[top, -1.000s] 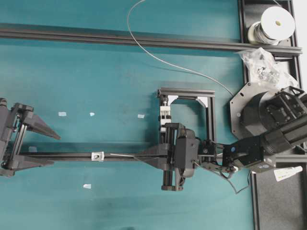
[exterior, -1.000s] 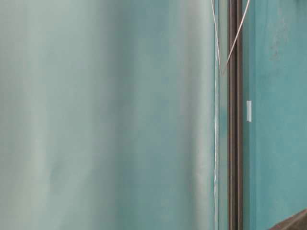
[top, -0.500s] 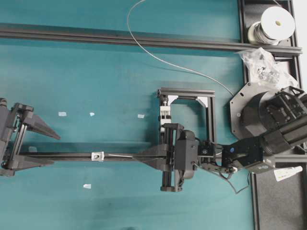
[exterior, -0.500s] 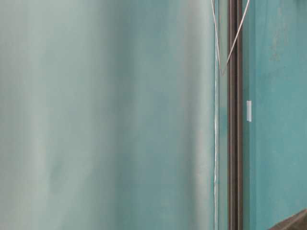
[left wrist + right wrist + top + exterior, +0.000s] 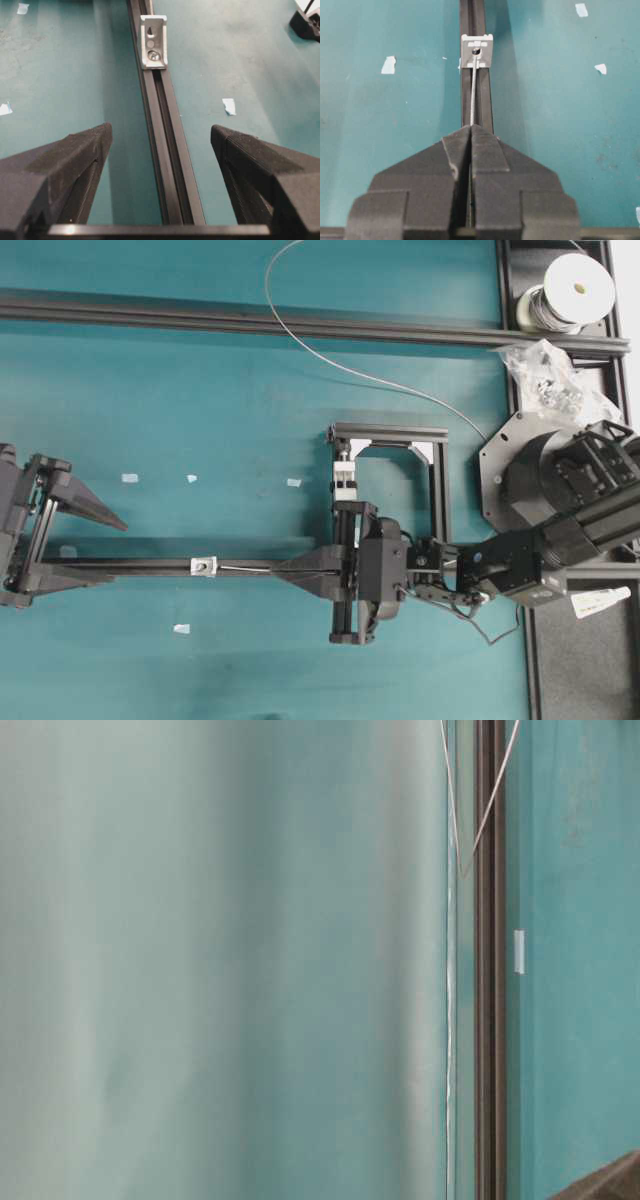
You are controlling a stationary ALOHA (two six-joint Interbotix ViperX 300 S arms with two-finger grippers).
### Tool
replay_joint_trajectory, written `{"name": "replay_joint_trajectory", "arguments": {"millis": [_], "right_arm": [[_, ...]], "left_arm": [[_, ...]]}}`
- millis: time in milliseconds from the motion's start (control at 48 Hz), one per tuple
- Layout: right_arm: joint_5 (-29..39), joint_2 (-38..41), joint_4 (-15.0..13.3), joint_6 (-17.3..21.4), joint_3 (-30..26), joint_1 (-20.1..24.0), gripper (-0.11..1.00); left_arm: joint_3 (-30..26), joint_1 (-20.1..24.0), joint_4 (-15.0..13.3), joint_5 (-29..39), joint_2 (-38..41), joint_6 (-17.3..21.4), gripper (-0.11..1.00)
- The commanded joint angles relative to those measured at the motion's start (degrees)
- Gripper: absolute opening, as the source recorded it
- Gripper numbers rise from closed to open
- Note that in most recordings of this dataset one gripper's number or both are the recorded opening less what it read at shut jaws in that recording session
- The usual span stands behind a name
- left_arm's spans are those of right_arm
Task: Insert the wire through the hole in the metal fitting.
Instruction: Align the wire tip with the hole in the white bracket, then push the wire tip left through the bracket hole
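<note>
At the far left of the overhead view my left end effector (image 5: 70,540) stands wide open, holding nothing, its two fingers straddling the black rail (image 5: 130,566) that lies along the teal counter (image 5: 200,390). Just right of it on that rail sits the metal fitting (image 5: 204,565). From there the wire (image 5: 250,567) runs straight to my right end effector (image 5: 290,570), whose fingers are pressed fully together on it. Behind that grip, the rest of the wire arcs up across the counter toward the middle of the top edge.

My left wrist camera shows the metal fitting (image 5: 153,41) from the far side, ahead of my open fingers (image 5: 75,160) and apart from them (no wire tip is seen coming out on this face). My right wrist camera gives what the overhead cannot: the wire (image 5: 473,95) leaves my pinched fingertips (image 5: 462,145), runs up along the rail, and its tip meets the hole (image 5: 476,51) in the fitting; how far in it reaches I cannot tell. The table-level view shows mostly blurred teal, with a dark rail and a thin stretch of wire (image 5: 490,810).
</note>
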Motion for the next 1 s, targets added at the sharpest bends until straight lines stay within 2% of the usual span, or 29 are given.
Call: {"name": "replay_joint_trajectory", "arguments": {"millis": [0, 980], "right_arm": [[-0.7, -0.5, -0.3, -0.1, -0.9, 0.1, -0.01], [-0.4, 0.9, -0.7, -0.2, -1.8, -1.1, -0.01]], "left_arm": [[-0.7, 0.3, 0.0, -0.3, -0.6, 0.1, 0.87], [-0.8, 0.7, 0.0, 0.0, -0.6, 0.1, 0.87]]}}
